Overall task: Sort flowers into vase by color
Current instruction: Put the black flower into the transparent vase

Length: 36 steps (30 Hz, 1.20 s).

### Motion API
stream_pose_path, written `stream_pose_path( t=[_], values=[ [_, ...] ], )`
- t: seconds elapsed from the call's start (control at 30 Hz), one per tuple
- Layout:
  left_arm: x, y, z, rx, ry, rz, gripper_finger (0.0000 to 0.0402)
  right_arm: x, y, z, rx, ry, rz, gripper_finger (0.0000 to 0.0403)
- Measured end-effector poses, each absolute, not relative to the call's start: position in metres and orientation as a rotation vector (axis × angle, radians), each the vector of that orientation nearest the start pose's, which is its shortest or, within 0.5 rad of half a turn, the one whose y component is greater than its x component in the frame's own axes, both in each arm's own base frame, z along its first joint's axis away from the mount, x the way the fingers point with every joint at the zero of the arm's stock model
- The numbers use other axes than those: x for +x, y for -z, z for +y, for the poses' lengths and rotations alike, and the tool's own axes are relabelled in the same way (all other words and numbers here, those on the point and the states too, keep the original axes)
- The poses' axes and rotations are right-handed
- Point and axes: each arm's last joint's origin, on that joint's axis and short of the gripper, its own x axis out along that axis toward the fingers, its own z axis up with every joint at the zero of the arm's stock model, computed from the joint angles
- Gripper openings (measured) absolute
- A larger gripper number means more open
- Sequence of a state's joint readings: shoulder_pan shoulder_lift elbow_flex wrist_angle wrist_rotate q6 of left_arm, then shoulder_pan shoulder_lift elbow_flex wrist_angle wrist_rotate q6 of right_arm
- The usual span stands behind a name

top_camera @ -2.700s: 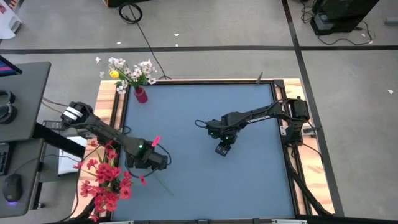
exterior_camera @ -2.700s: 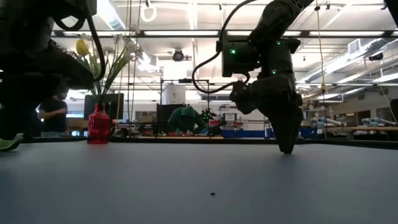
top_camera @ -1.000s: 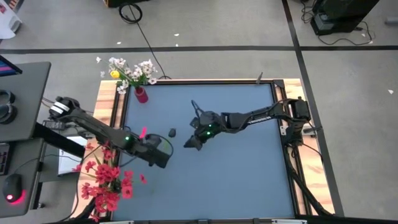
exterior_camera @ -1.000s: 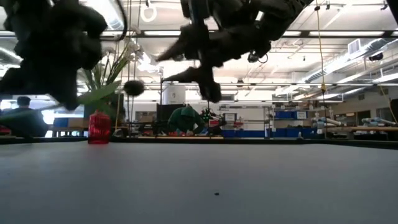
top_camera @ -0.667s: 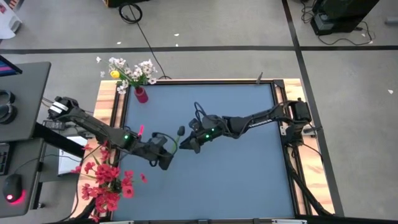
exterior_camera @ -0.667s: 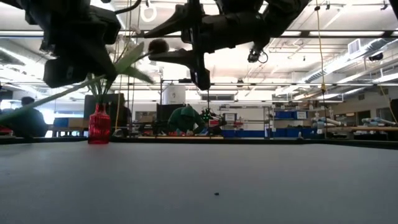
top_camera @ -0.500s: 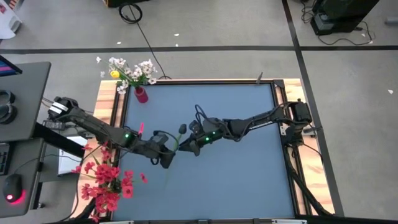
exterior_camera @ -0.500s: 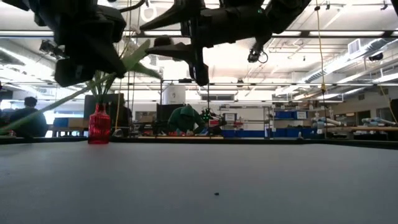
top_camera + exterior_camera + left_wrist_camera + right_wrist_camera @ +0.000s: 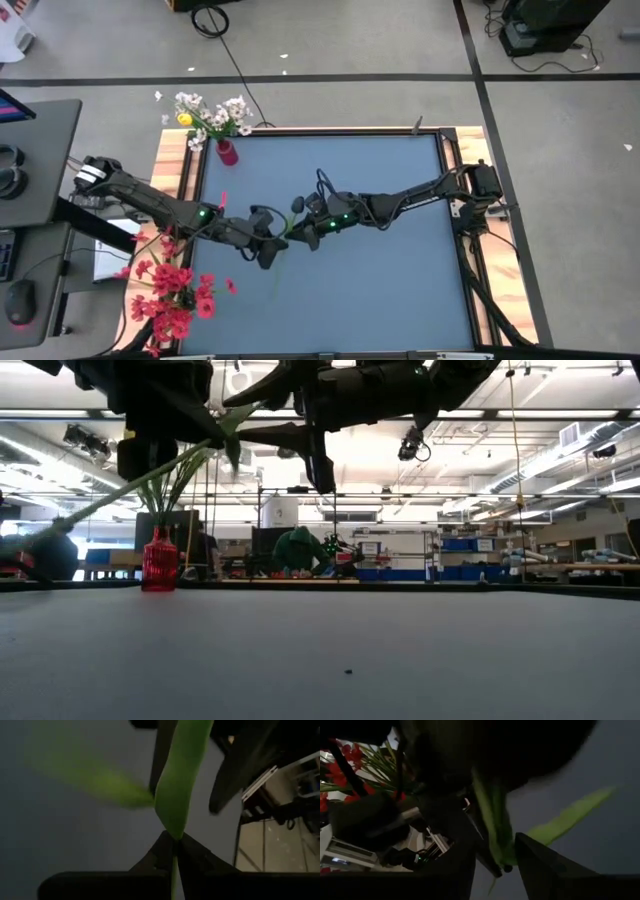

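Left hand (image 9: 268, 247) grips a flower stem (image 9: 174, 872) — right hand's (image 9: 303, 232) open fingers straddle it mid-table.

In the left wrist view the stem (image 9: 174, 870) runs out of the picture between the left gripper's (image 9: 174, 851) closed fingers, and the leaf (image 9: 181, 775) ahead of them is cut off at the edge, with a second leaf beside it only a green smear. The blossom end of this flower (image 9: 292, 206) is too dark and small to give a colour. In the right wrist view the right gripper (image 9: 492, 865) faces a dark mass hiding most of the left arm.
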<state>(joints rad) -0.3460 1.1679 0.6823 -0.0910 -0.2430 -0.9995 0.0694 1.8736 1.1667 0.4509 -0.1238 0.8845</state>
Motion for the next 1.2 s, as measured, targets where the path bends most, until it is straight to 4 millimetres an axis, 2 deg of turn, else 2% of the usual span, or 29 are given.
stream_pose_path(
  t=[0.27,0.7,1.2],
  values=[
    [0.229,-0.234,-0.074,-0.853,-0.193,0.542,0.0031,0.416,-0.217,0.033,0.869,-0.074,0.328,0.0016],
    [0.226,-0.231,-0.076,-0.893,-0.203,0.588,0.0128,0.414,-0.222,0.024,0.809,-0.037,0.306,0.0005],
    [0.227,-0.231,-0.075,-0.91,-0.191,0.591,0.0135,0.396,-0.261,0.022,0.536,-0.081,0.247,0.0002]
  ],
)
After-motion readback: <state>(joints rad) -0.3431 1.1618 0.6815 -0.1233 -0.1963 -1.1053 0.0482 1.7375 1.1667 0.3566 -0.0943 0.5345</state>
